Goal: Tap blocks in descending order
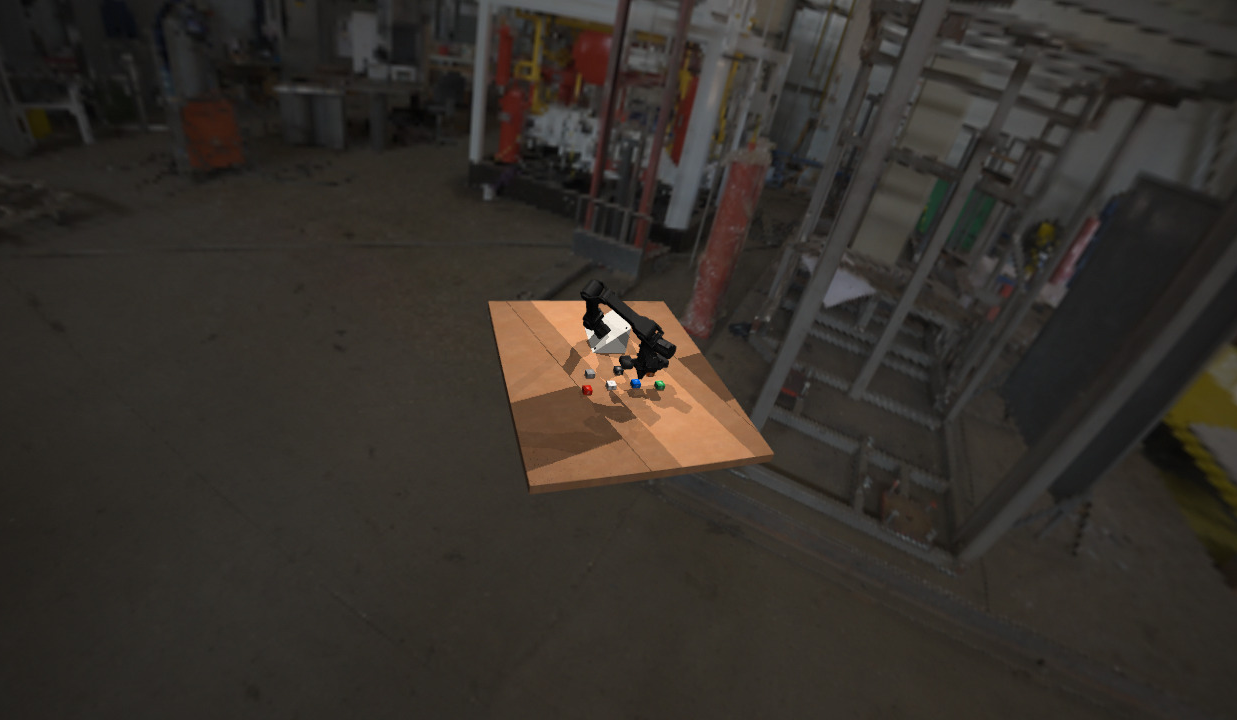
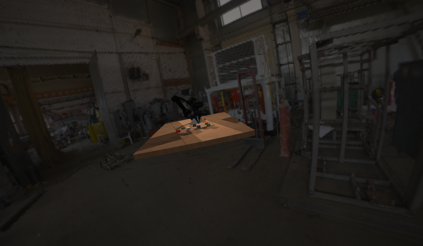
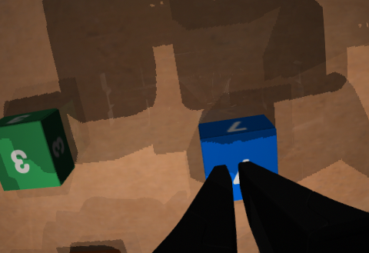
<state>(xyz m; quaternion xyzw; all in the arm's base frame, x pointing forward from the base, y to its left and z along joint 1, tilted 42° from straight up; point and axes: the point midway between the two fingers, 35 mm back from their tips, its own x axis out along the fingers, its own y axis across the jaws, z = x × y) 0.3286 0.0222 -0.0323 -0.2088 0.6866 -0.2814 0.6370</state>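
Hand point(image 1: 642, 374) point(image 2: 198, 122) point(image 3: 233, 175) closed, nothing gripped, tips over blue block point(image 1: 635, 383) point(image 2: 198, 126) point(image 3: 255, 151); contact unclear. Green "3" block point(image 1: 660, 385) point(image 2: 208, 124) point(image 3: 24, 157) near blue on bench point(image 1: 694, 447) point(image 2: 225, 134) point(image 3: 127, 180).

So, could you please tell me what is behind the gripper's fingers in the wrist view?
Behind the fingers is the blue block. They cover its lower part and most of that face's digit; whatever else lies behind them can't be seen.

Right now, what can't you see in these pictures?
- White number on the blue cube, its front face: wrist view, partly behind black gripper fingers.
- Reddish block: wrist view, cut off by the bottom edge.
- Digit on the red cube: top and exterior views, too small.
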